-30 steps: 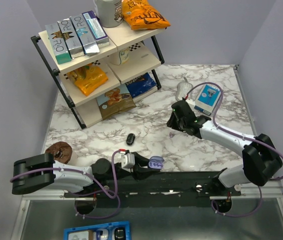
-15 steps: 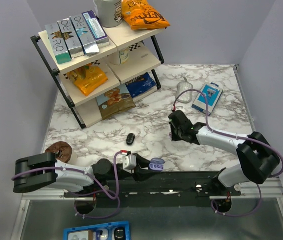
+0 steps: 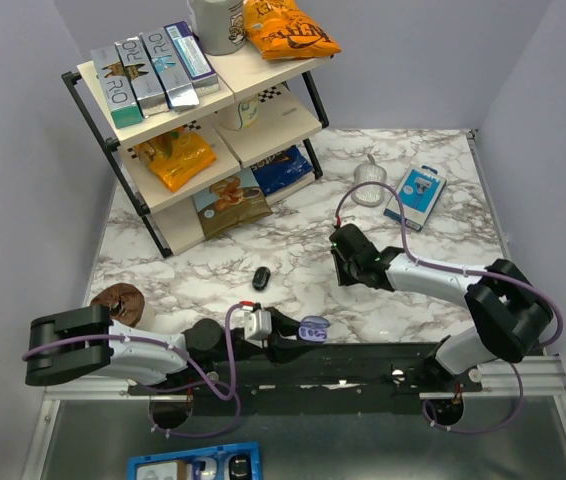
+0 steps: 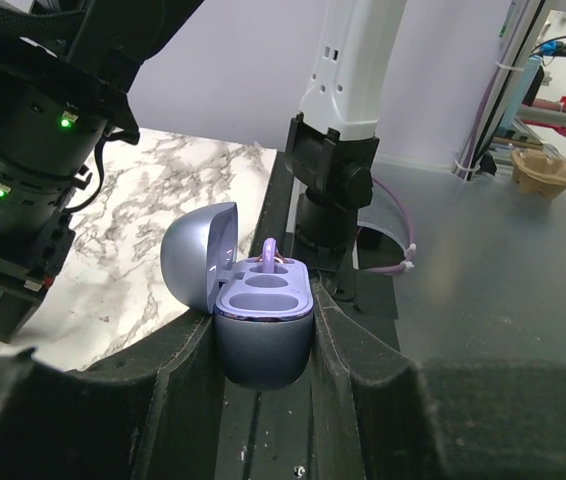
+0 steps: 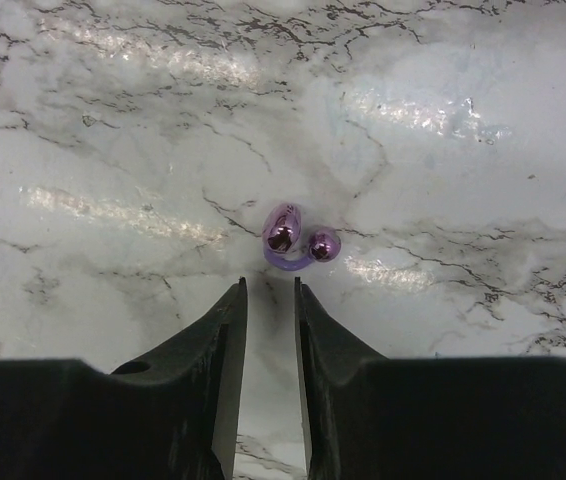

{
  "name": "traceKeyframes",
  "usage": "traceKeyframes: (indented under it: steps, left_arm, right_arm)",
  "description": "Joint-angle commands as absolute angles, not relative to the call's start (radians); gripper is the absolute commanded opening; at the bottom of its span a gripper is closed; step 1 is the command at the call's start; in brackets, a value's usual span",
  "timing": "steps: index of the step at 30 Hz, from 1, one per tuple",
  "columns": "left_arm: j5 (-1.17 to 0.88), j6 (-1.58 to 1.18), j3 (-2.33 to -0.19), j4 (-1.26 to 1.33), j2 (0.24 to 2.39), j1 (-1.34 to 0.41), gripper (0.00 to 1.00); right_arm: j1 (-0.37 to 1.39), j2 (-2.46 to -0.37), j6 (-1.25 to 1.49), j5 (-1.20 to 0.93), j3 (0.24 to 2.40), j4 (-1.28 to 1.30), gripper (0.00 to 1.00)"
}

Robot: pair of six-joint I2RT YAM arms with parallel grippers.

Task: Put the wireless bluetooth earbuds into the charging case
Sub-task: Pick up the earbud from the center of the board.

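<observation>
Nearest, the left end effector (image 4: 263, 350) clamps the open case (image 4: 261, 295). Beyond, the right end effector (image 5: 268, 295) hangs narrow and empty, just short of the earbud (image 5: 293, 243) on the surface (image 5: 113, 120). I'd widen it, advance, and pinch the body rather than the loop.

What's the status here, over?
Left gripper shut on open lavender charging case. Right gripper slightly open, empty, just short of glossy purple earbud on marble table. Nothing between.

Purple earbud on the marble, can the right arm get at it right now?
Likely yes: the earbud lies just ahead of the right gripper, jaws slightly parted, only bare marble between.
</observation>
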State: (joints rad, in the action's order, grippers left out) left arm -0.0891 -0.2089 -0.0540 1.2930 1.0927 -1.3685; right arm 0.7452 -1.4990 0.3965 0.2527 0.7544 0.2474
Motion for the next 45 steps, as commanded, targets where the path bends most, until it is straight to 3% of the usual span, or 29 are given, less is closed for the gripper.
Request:
traceKeyframes:
  steps: [1, 22, 37, 45]
  left_arm:
    - [-0.074, -0.196, 0.015, 1.357, 1.114, -1.378, 0.0]
    - [-0.066, -0.196, 0.02, 1.381, 1.149, -1.381, 0.0]
    - [-0.071, -0.195, 0.011, 1.378, 1.158, -1.381, 0.0]
    - [-0.072, -0.196, 0.008, 1.358, 1.149, -1.381, 0.0]
  right_arm:
    - [0.755, -1.52, 0.351, 0.27, 0.798, 0.219, 0.34]
    - [0.755, -1.623, 0.325, 0.29, 0.833, 0.198, 0.34]
    - [0.755, -1.597, 0.351, 0.353, 0.83, 0.21, 0.22]
    - [0.755, -1.568, 0.341, 0.373, 0.862, 0.291, 0.06]
